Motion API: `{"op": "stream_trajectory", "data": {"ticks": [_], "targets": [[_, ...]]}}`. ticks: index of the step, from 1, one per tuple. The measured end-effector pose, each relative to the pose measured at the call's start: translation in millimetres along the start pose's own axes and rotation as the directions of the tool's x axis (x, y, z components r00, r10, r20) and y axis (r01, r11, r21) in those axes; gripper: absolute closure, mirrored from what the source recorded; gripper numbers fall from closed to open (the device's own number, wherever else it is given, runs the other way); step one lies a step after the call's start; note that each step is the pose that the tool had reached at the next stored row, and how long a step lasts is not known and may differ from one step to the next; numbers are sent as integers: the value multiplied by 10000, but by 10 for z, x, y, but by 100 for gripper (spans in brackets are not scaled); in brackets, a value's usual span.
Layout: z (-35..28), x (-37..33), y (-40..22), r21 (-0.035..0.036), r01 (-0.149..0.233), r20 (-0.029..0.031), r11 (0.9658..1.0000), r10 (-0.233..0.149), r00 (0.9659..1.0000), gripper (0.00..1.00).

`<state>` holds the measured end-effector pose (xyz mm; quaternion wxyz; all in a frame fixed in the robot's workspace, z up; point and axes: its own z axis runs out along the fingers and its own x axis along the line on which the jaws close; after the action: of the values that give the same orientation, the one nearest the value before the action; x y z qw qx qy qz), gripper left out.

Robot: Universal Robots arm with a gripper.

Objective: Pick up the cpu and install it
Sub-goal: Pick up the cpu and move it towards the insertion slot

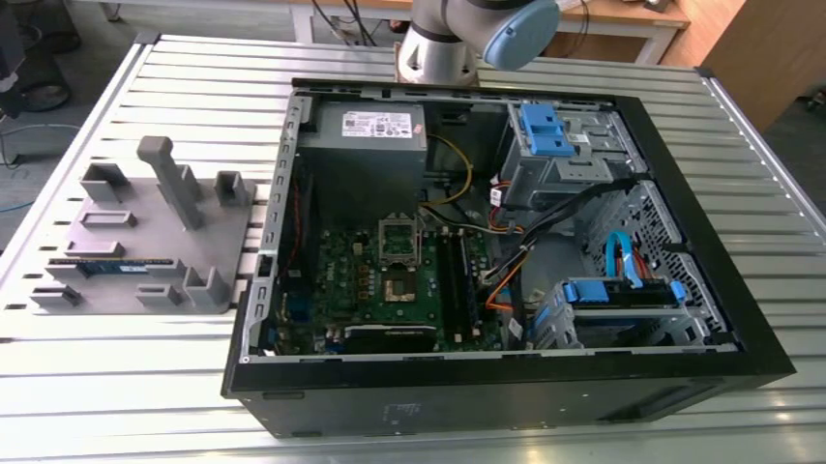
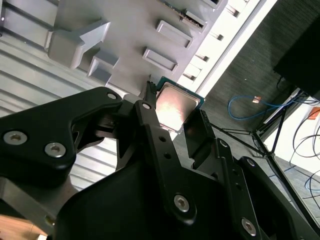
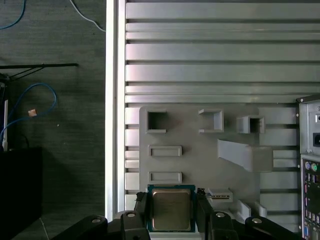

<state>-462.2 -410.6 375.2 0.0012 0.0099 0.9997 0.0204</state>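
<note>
hand [image 3: 171,216] clamps the cpu [image 3: 171,207] by two sides; its fingers [image 3: 203,212] cover part of the rim.

cpu [image 2: 176,102] in end effector [image 2: 174,111], grey tray [image 2: 125,30] behind

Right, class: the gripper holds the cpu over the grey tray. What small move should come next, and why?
Probably a level carry toward the open computer case. The gripper is shut on the cpu, over the grey tray, while the motherboard socket sits inside the case, beside the tray in the exterior view.
</note>
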Motion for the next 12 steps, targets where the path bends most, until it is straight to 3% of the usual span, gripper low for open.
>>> {"op": "stream_trajectory", "data": {"ticks": [5, 12], "targets": [[-1, -47, 1, 1, 0, -2, 10000, 0, 10000, 53], [0, -187, 4, 1, 0, -1, 10000, 0, 10000, 53]]}}
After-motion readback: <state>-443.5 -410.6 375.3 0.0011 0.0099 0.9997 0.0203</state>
